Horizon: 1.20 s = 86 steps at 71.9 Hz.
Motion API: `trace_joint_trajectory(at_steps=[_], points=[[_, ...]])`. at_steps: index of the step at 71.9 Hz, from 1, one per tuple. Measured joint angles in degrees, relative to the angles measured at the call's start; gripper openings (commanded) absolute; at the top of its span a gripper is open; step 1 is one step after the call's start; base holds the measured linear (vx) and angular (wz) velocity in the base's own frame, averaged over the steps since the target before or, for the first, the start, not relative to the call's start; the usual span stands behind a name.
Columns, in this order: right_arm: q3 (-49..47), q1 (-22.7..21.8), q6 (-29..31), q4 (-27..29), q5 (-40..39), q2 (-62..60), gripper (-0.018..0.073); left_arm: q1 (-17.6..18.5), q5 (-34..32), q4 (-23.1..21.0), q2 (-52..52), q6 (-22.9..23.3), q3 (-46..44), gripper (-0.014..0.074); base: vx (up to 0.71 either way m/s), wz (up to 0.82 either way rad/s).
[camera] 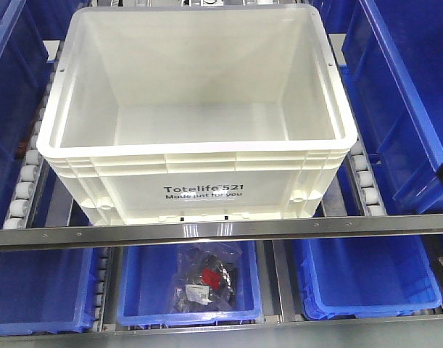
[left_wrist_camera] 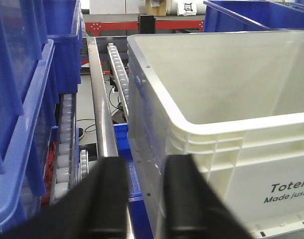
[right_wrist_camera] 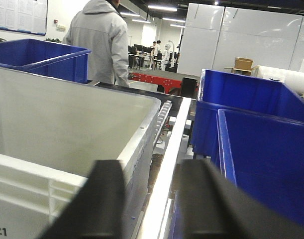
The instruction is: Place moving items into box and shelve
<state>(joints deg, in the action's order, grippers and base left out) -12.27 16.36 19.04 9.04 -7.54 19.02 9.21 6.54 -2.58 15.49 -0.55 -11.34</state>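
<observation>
The box [camera: 134, 181] is a large white crate with black "Totelife 521" print, standing on the roller shelf, and its inside looks empty. My left gripper [left_wrist_camera: 145, 163] is open at the box's left front corner [left_wrist_camera: 191, 144], its dark fingers straddling the gap between the box wall and the shelf rail. My right gripper [right_wrist_camera: 152, 168] is open beside the box's right wall [right_wrist_camera: 67, 129], with nothing between its fingers. A clear bag of dark and red items [camera: 206, 279] lies in a blue bin on the level below. Only part of the right gripper shows in the front view.
Blue bins [camera: 417, 109] flank the box on both sides, and more [camera: 366, 279] sit below a metal crossbar [camera: 221, 229]. Roller tracks [camera: 24, 181] run along each side. A person in a grey jacket [right_wrist_camera: 99, 40] stands behind the shelf.
</observation>
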Motion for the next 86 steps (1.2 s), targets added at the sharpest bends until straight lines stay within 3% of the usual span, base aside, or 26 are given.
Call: trace_joint_trajectory(at_steps=[2,67,75,86], points=[[0.0,0.0,0.0,0.0,-0.1,0.0,-0.0014,0.0,0.0,0.0,0.0,0.0,0.0,-0.001,0.0,0.0],[0.0,0.0,-1.0,0.4,-0.1,0.0,-0.0008,0.0,0.0,0.5,-0.1,-0.6,0.0,-0.0008,0.0,0.0],[0.0,0.0,-1.0,0.4,-0.1,0.0,-0.0008,0.0,1.3,1.4,-3.3,-3.5,1.7,-0.0008,0.0,0.0],[0.0,0.0,-1.0,0.4,-0.1,0.0,-0.0008,0.0,2.4,1.5,-13.4,-4.6,10.5,-0.0008,0.0,0.0]])
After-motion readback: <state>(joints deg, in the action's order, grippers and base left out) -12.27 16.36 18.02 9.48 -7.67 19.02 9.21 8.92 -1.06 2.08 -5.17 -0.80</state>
